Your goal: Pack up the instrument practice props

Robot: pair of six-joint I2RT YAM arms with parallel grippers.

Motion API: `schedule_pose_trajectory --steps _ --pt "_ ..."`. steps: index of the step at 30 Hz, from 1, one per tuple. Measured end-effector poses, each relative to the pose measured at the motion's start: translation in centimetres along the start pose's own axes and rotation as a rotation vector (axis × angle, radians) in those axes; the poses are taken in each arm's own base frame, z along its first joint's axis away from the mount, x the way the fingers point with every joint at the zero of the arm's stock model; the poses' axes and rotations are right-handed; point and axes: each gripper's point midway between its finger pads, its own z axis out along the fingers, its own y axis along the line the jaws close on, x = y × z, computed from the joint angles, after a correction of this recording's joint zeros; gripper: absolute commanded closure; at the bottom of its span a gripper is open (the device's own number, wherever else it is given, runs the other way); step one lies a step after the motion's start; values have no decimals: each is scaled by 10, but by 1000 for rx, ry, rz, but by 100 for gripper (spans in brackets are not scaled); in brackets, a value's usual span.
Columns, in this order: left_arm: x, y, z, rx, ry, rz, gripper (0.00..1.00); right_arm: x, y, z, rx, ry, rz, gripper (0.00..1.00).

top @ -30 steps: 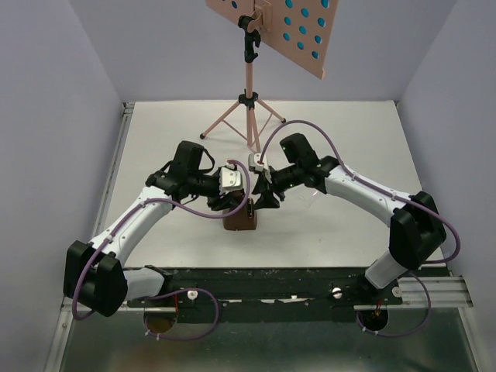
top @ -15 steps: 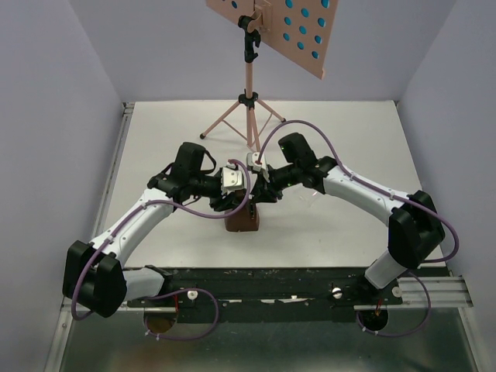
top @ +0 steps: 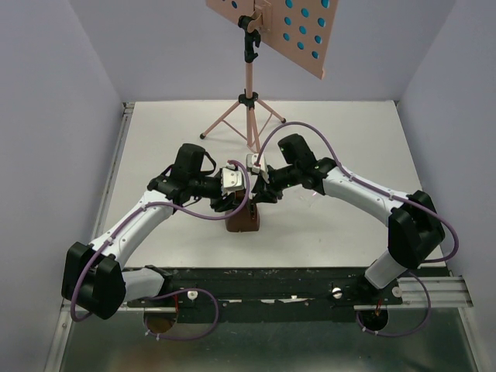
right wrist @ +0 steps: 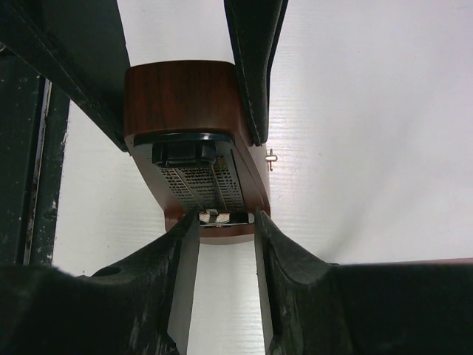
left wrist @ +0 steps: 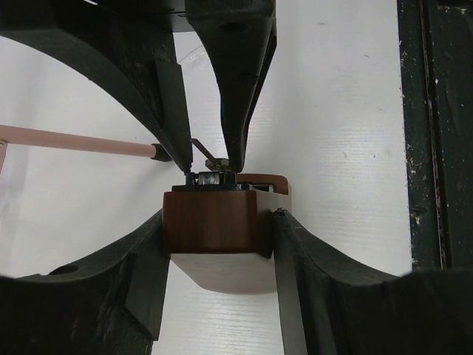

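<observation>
Item 1: metronome (top: 242, 222). Small brown wooden body, standing on the white tabletop (top: 349, 155) at the centre of the overhead frame, towards the near edge. Its face is turned to the right wrist camera. A printed scale, a pendulum rod and a small metal weight (right wrist: 214, 216) are seen on it. A small key (right wrist: 271, 157) projects from 1 side.

Item 2: left tool (left wrist: 220, 216). It is brought in from the lower left of the overhead frame. Its 2 fingers (left wrist: 140, 274) are pressed against opposite sides of the wooden body, so the metronome is clamped between them.

Item 3: right tool (right wrist: 226, 216). It is brought in from the right of the overhead frame, nose to nose with the left tool above the metronome. Its 2 fingers (right wrist: 181, 274) are held apart and set on either side of the weight on the face. A gap is seen between the pads in the right wrist frame. Whether either pad touches the weight cannot be told.

Item 4: music stand (top: 249, 85). Salmon-pink tripod, upright at the top centre of the overhead frame, on the far part of the tabletop and well apart from the metronome. Its desk (top: 298, 27) is tilted and cut off by the upper edge. Blue is seen through its holes. 1 leg (left wrist: 74, 140) crosses the left of the left wrist frame.
</observation>
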Motion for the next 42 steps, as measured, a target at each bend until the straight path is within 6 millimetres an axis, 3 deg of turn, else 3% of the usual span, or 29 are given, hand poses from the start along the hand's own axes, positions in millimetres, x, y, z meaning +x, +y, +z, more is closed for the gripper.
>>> schedule_pose_trajectory --steps 18,42 --pt "-1 -1 1 1 -5 10 100 12 2 1 4 29 -3 74" --pt "-3 -2 4 -23 -27 9 100 10 4 7 0 22 55 78"
